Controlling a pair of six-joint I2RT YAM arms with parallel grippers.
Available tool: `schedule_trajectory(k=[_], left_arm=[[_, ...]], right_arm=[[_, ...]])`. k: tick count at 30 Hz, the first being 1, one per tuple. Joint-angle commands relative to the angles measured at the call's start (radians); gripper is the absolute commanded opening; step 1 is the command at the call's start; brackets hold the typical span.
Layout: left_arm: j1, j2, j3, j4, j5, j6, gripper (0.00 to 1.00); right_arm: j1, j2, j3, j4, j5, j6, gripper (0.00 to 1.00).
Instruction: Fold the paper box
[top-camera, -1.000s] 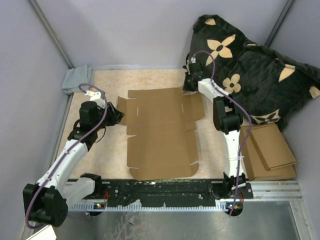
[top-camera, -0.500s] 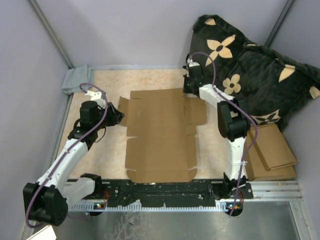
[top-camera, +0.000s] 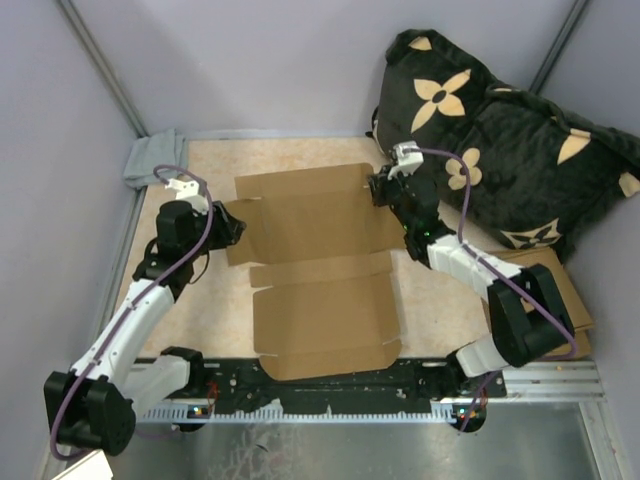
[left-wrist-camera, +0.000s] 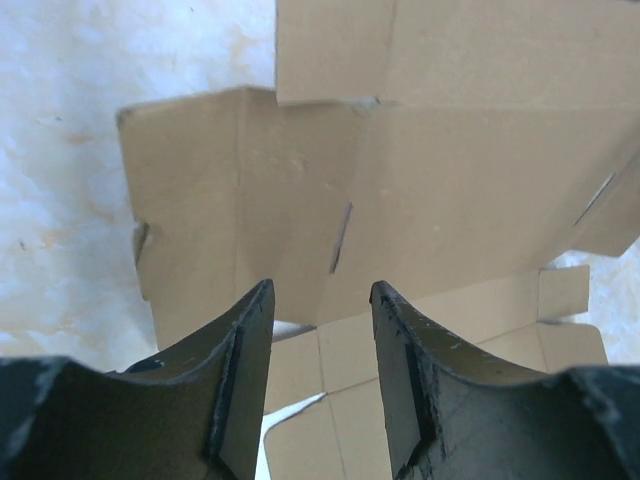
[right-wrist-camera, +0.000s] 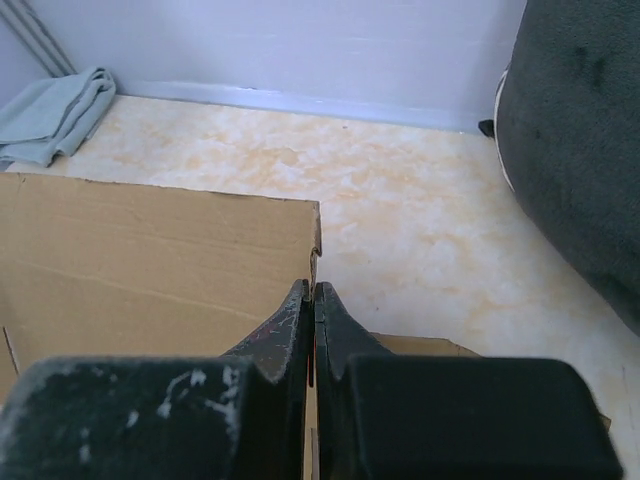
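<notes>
The paper box (top-camera: 318, 300) lies in the middle of the counter (top-camera: 225, 312), its far panel tilted up, the right hand (top-camera: 379, 188) pinched tight on that panel's far right corner, while the left hand (top-camera: 233, 228), jaws partly apart and gripping nothing, faces its left flap.

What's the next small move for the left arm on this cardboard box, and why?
Probably ease the left gripper forward onto the left side flap and close. Its jaws stand open, aimed at that flap and clamping nothing, while the right gripper is shut on the right edge of the raised far panel of the paper box, so the left side looks unsupported.
</notes>
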Motion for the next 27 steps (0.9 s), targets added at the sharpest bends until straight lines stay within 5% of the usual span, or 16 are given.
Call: schedule_trajectory(k=[1,8,27], left_arm=[[0.001,-0.049,0.045,0.038,-0.085,0.032,0.51],[0.001,-0.055,0.014,0.195,-0.118,0.034,0.54],[0.001,0.095,0.075,0.251,-0.067,-0.006,0.49]], right_arm=[[-0.002,-0.111,-0.093,0.214,-0.04,-0.001,0.0],[-0.002,-0.18,-0.14,0.187,-0.081,0.025,0.0],[-0.001,-0.237,-0.193,0.159,-0.128,0.03,0.0]])
